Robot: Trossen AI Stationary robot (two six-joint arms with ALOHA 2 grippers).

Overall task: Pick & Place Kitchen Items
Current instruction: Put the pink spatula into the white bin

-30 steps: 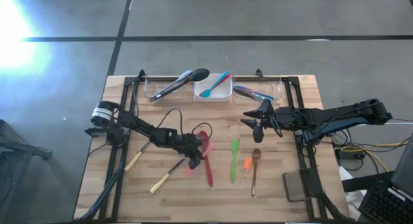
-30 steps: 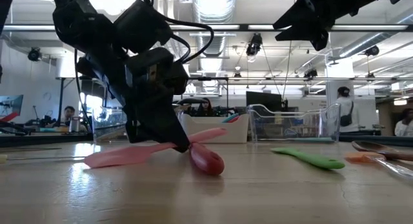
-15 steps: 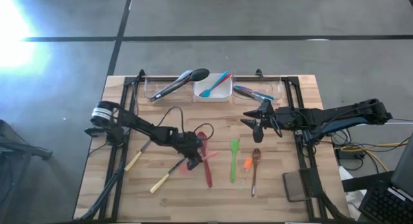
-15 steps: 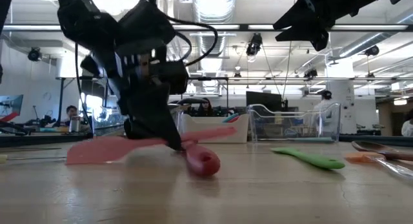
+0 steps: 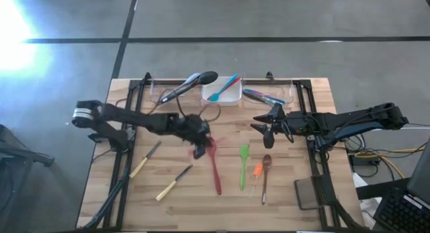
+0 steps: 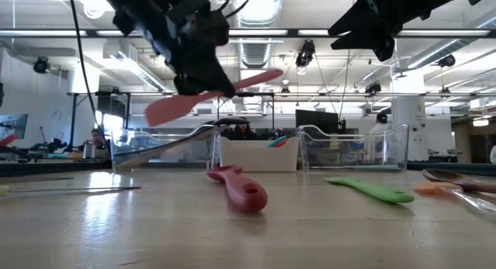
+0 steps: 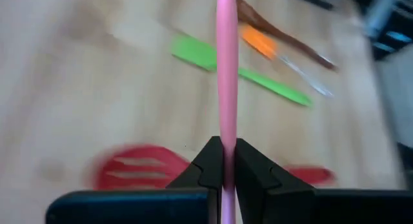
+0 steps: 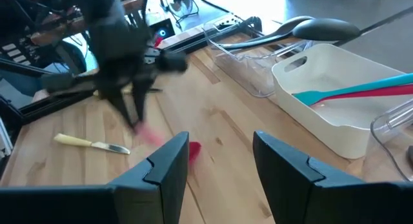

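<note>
Wooden slats run across our surface (image 5: 295, 193), and we take it from the left. Our left gripper (image 5: 199, 147) is clamped tight on the pink spatula (image 6: 203, 95), holding it up off the surface; in the low view it hangs clear in the air, blade to the left and a little lower, handle end tilted up to the right. In the left wrist view the pink handle shoots straight out from between the pinched fingers (image 7: 208, 161), so its long axis runs on ahead of that gripper.

Below it lie the red slotted spatula (image 5: 215, 167), then the green spatula (image 5: 243, 167), a small orange piece (image 5: 258, 170) and the wooden spoon (image 5: 265, 178), all lying roughly front to back. Two wooden-handled knives (image 5: 176, 180) rest further left.

Everything now turns on this: the trays sit at the far edge, beyond the gripper. The clear tray with the black ladle (image 5: 191, 84) is nearest, the white tray (image 5: 232, 97) with its teal spoon (image 5: 222, 90) just right of it. We judge the left arm needs only to carry forward and line the handle up with a tray.

Over on the right, our right gripper (image 5: 267, 132) hovers with fingers parted, holding nothing, near the right-hand clear tray (image 5: 285, 92).
</note>
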